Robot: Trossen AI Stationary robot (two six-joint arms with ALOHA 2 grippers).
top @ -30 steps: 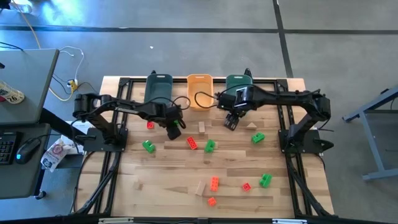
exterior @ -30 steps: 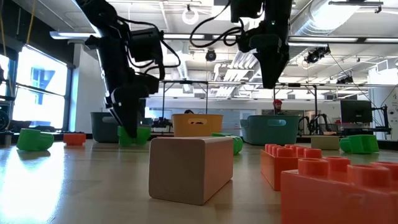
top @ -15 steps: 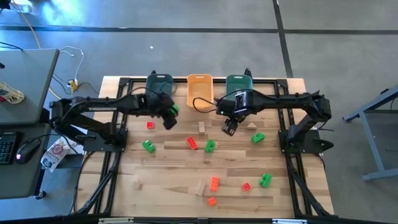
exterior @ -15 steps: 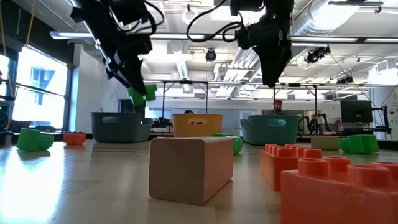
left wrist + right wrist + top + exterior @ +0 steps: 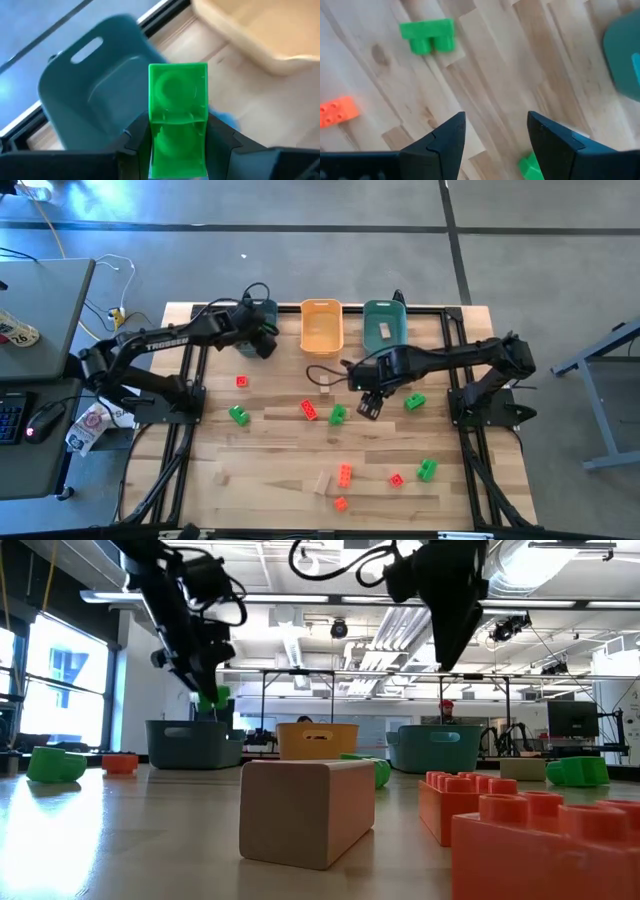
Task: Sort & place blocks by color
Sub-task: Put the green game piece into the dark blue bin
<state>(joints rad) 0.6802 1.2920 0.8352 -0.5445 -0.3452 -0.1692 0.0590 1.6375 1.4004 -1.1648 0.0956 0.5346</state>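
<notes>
My left gripper [image 5: 264, 340] is shut on a bright green block [image 5: 178, 107] and hangs in the air by the left teal bin [image 5: 95, 95] at the table's far edge. The low view shows the block [image 5: 213, 697] well above the bin's rim. My right gripper [image 5: 370, 402] stands open over the middle of the table, between two green blocks [image 5: 338, 414] [image 5: 414, 401] that lie flat on the wood. Nothing is between its fingers [image 5: 450, 137]. Its wrist view shows two green blocks [image 5: 427, 35] and a red-orange block [image 5: 337, 111] on the table below. My left gripper pinches the green block's two opposite sides [image 5: 156, 135] between its two fingers. The fingers slant down toward the table's far edge. The block's hollow end sticks out past the fingertips. The block is lifted clear of the table and the bin.
An orange bin [image 5: 321, 326] and a second teal bin [image 5: 384, 326] stand beside the left one along the far edge. Red-orange [image 5: 310, 409] [image 5: 344, 475], green [image 5: 239, 415] [image 5: 427, 470] and tan [image 5: 322, 482] blocks lie scattered over the table. A loose cable [image 5: 320, 372] hangs near my right arm.
My left gripper has lifted the green block off the table and carried it up and toward the far edge, to the left teal bin, turning as it went. My right gripper has moved from near the bins toward the near edge, staying open.
</notes>
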